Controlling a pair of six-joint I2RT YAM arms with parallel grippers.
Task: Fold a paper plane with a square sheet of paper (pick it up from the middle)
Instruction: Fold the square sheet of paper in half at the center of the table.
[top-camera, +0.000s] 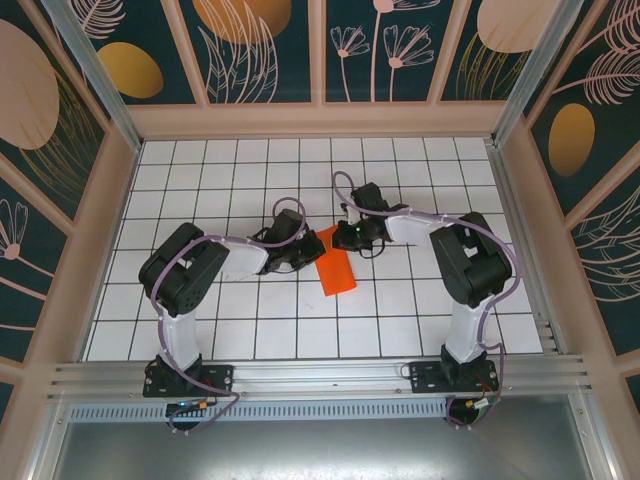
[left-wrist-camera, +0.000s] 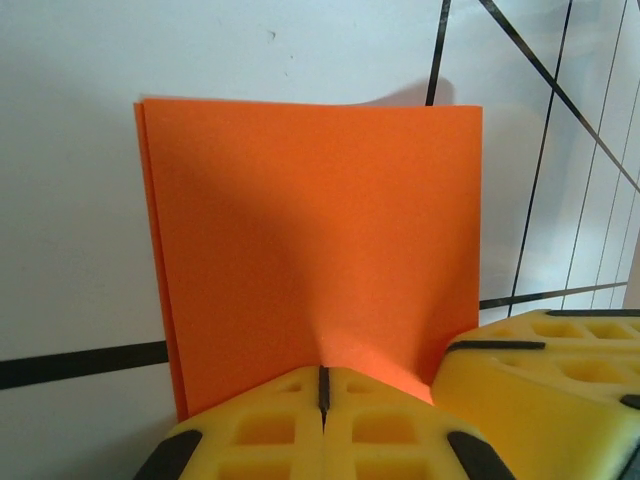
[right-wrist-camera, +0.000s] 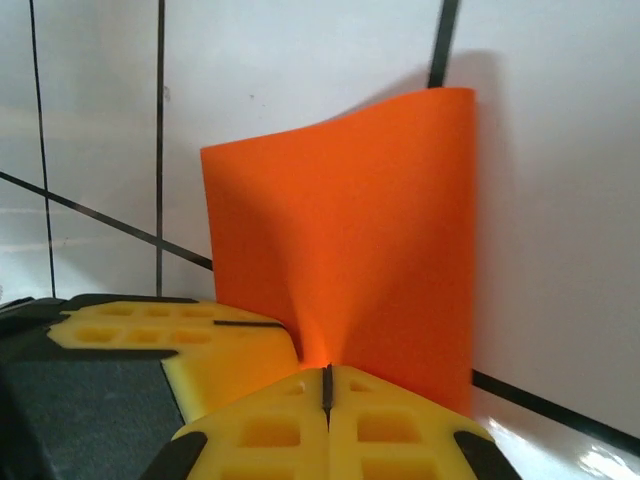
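The square sheet of paper (top-camera: 338, 270) lay folded in half (two layers showed along one edge) near the middle of the white gridded table (top-camera: 230, 180), one corner of it curling up. At the sheet's far end both claws met just beside each other: the left gripper (left-wrist-camera: 322, 392) pinched its edge with jaws pressed together, and the right gripper (right-wrist-camera: 326, 388) clamped it likewise.

square sheet of paper (top-camera: 338, 272): 1 | arms (top-camera: 185, 275): 2 | tools (left-wrist-camera: 323, 385): 2
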